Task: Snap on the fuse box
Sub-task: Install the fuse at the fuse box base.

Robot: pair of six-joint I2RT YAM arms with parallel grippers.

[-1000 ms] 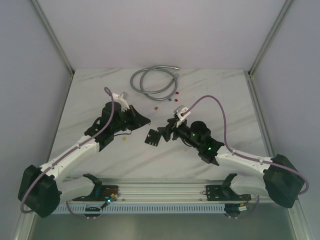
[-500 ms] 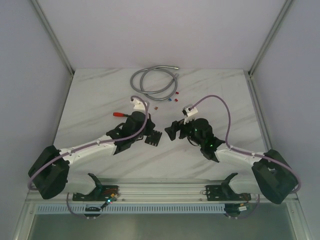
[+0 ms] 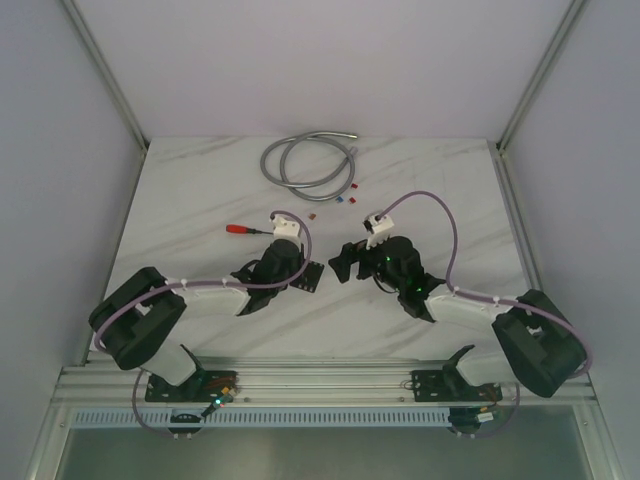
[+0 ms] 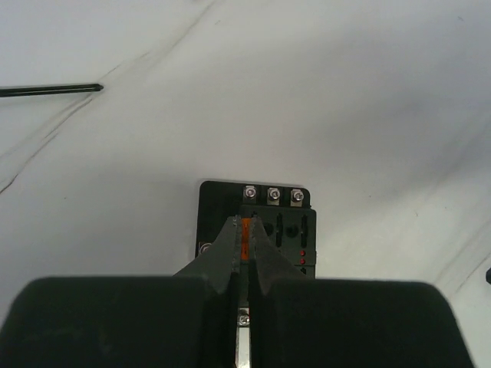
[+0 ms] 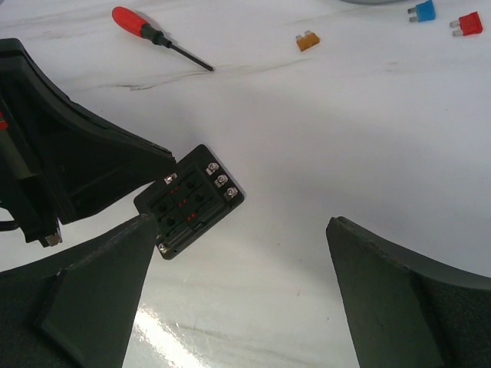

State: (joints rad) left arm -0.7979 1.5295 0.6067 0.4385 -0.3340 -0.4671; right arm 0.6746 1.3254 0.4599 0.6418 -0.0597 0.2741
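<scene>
Centre of top view: small black square plastic fuse box (image 3: 312, 276) flat on white marble table (image 3: 200, 190). Above its slots, left gripper (image 4: 245, 224), jaws almost shut, pinching small orange fuse (image 4: 245, 236). Just right of box, right gripper (image 5: 239, 230), jaws spread wide, empty.

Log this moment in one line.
left gripper: shut on orange fuse over fuse box | right gripper: open, empty, beside fuse box | fuse box: flat on table

Coiled grey hose (image 3: 305, 160) at the far edge of the white marble table (image 3: 450, 190). Just nearer than the hose, loose fuses: orange (image 5: 308, 41), blue (image 5: 422, 11), red (image 5: 469, 24). Nearer again and left of the hose, a red-handled screwdriver (image 5: 138, 23).
</scene>
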